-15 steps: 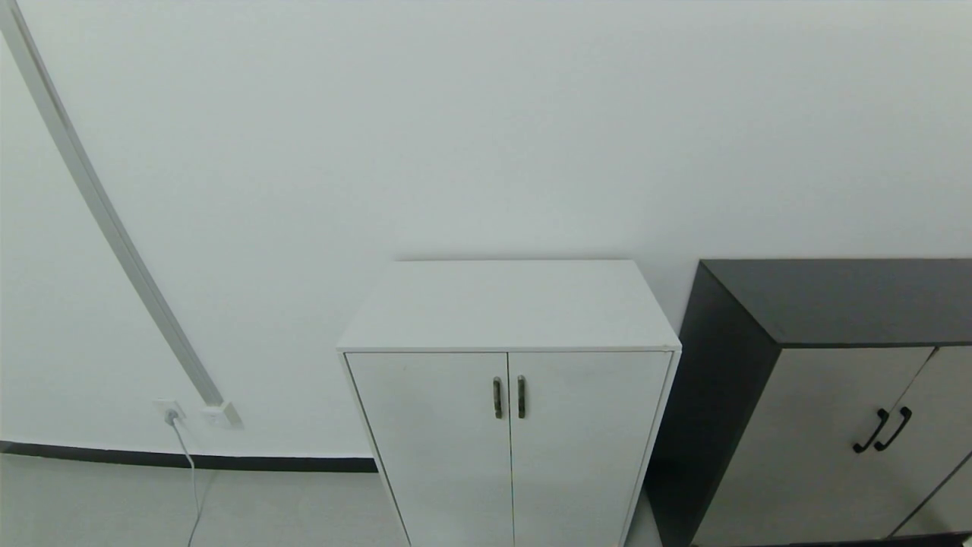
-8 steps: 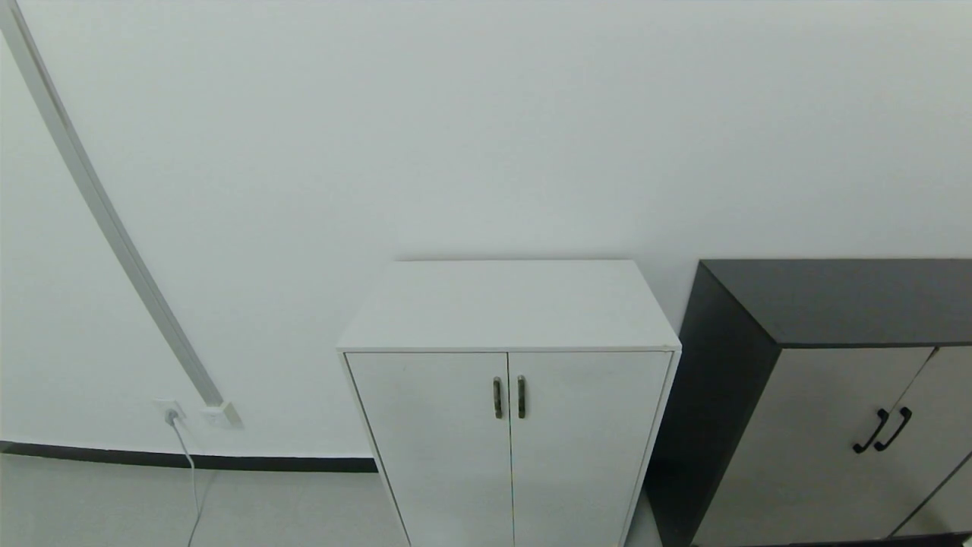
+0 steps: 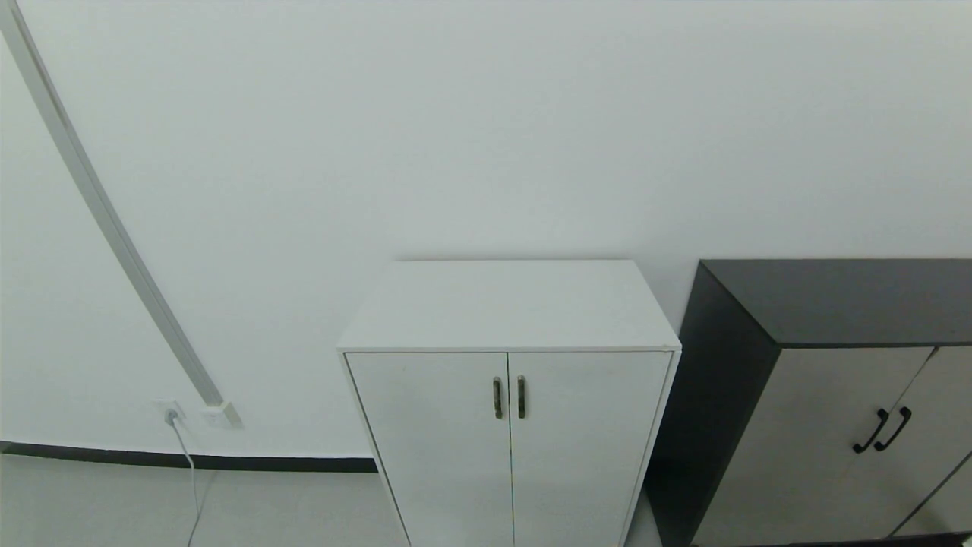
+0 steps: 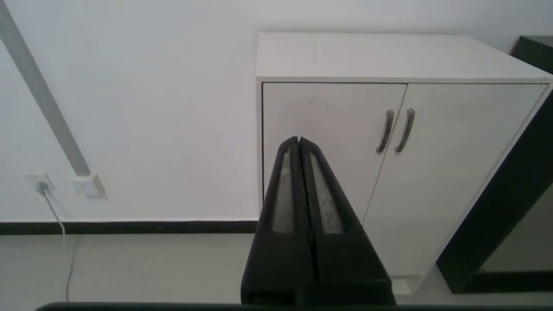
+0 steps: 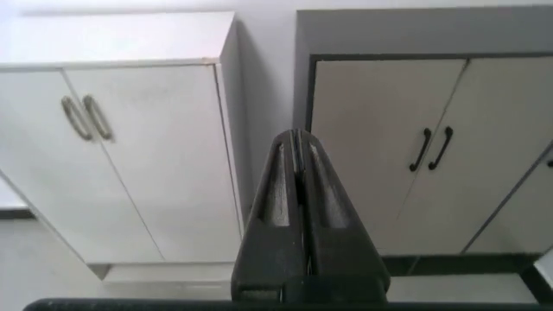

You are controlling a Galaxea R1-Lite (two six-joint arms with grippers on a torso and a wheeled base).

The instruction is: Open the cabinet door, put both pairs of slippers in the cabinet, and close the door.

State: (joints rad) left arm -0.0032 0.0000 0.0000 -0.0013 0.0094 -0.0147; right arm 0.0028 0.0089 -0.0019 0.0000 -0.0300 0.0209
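The white cabinet (image 3: 507, 308) is standing against the wall (image 3: 486, 129) with both doors (image 3: 437, 441) shut, and a dark cabinet (image 3: 828, 300) is standing just beside it on the right. The left gripper (image 4: 299, 147) and right gripper (image 5: 298, 138) are pointing toward the cabinets, fingers pressed together, gripping nothing.

Soft, even light spreads across the wall (image 3: 486, 129), bright all over. The top of the white cabinet (image 3: 509, 304) glows palest; the flank of the dark cabinet (image 3: 721, 395) sits in shade. Toward the edge the cable duct (image 3: 99, 205) bows and the baseboard (image 3: 190, 460) curves: lens distortion.
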